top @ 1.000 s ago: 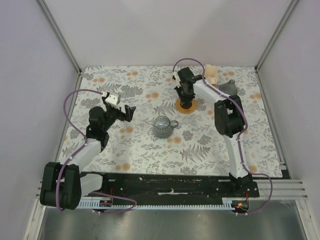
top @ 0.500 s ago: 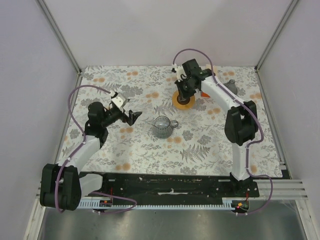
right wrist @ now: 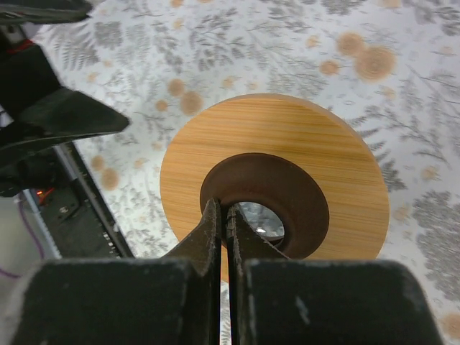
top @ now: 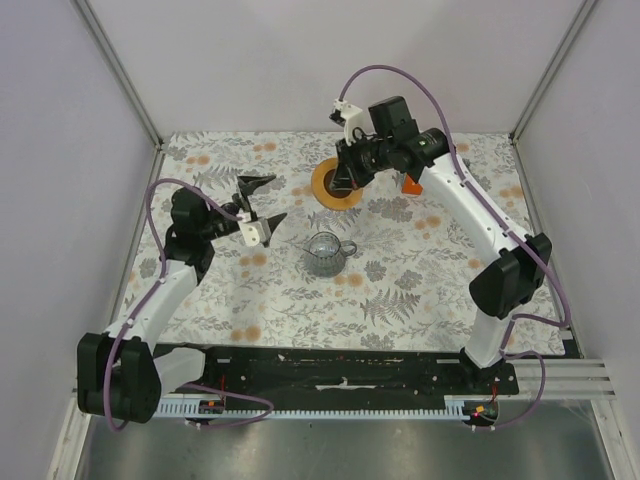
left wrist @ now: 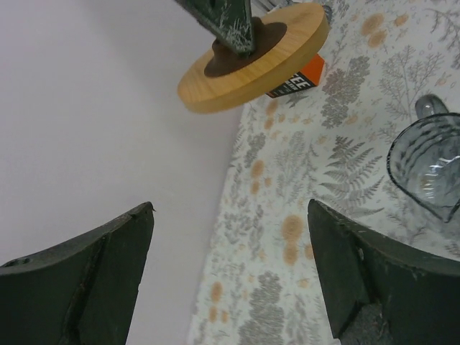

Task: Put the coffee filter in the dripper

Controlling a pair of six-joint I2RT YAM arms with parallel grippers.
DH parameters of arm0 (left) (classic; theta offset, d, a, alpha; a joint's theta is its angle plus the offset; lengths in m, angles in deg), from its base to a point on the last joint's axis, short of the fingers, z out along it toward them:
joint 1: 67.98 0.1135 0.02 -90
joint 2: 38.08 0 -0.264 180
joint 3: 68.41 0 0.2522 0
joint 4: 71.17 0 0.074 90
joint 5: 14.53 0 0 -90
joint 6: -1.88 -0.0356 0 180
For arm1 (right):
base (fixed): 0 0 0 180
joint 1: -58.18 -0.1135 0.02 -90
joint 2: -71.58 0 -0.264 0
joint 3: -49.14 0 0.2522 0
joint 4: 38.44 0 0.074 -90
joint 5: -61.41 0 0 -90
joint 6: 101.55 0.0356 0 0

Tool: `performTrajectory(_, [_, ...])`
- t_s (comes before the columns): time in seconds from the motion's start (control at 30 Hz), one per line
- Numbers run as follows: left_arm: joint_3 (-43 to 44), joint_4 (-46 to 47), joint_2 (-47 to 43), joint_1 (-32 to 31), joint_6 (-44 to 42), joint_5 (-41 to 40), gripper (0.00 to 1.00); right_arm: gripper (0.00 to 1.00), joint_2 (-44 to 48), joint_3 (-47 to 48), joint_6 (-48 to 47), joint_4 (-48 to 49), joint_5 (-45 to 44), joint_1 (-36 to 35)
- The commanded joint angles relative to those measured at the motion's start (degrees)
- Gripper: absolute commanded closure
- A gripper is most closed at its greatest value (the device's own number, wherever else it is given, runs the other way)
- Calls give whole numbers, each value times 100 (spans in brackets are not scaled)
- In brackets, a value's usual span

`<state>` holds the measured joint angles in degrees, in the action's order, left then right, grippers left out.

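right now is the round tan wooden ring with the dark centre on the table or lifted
Lifted. The right gripper is shut on the wooden ring at its dark inner rim; it hangs tilted above the floral table.

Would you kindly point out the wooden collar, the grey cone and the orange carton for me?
wooden collar (right wrist: pixel 352 180): right wrist view, on its tan top face.
grey cone (top: pixel 322 252): top external view, hidden by the right arm.
orange carton (left wrist: pixel 300 77): left wrist view, on its printed side.
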<state>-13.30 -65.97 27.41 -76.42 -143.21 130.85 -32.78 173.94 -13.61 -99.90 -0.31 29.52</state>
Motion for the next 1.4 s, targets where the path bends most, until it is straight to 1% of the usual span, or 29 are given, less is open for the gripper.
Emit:
performTrajectory(0.0, [-29,11,-195,-96,-2196,456,6,100,-32,470,373,33,776,-271])
performTrajectory(0.07, [-74,11,-247,-113,-2716,492,4,100,-85,567,435,33,864,-367])
performTrajectory(0.17, [-56,2,-283,-131,-3077,527,3,100,-129,638,479,24,917,-464])
performTrajectory(0.33, [-153,-77,-274,-183,-4210,729,3,100,-304,892,514,15,934,-658])
performTrajectory(0.43, [-144,-173,-283,-254,-4492,747,8,100,-401,998,541,15,1013,-711])
performTrajectory(0.53, [-188,-375,-257,-289,-5141,782,9,100,-515,1095,567,24,1022,-763])
performTrajectory(0.6, [-197,-384,-213,-333,-5336,730,12,100,-612,1209,576,15,1057,-807])
performTrajectory(0.67, [-144,-463,-178,-359,-5345,598,23,100,-700,1323,576,15,1119,-842])
performTrajectory(0.7, [-127,-533,-177,-359,-5372,545,33,100,-726,1349,567,7,1136,-860])
performTrajectory(0.73, [-109,-595,-186,-359,-5424,492,41,100,-727,1358,558,-2,1145,-886])
performTrajectory(0.77, [-109,-630,-169,-359,-5459,448,52,100,-735,1358,549,7,1163,-895])
performTrajectory(0.93, [-100,-753,-168,-359,-5442,343,93,100,-744,1288,479,-11,1172,-895])
performTrajectory(0.97, [-109,-797,-177,-359,-5390,325,98,100,-735,1271,462,-11,1154,-895])
performTrajectory(1.07, [-39,-894,-212,-359,-4820,211,98,100,-639,1279,348,-11,839,-878])
performTrajectory(1.1, [31,-912,-221,-359,-4366,184,98,93,-560,1271,278,-11,699,-869])
performTrajectory(1.13, [101,-903,-195,-359,-3848,123,98,84,-490,1271,259,-11,567,-860])
performTrajectory(1.17, [250,-903,-151,-359,-3042,53,98,79,-367,1253,42,-2,426,-851])
performTrajectory(1.2, [347,-894,-99,-359,-2425,-26,98,73,-262,1209,-65,59,320,-851])
performTrajectory(1.3, [559,-545,77,-342,-368,-219,98,58,212,850,-346,427,4,-851])
performTrajectory(1.37, [585,-324,113,-333,827,-238,98,51,625,342,-470,874,-181,-842])
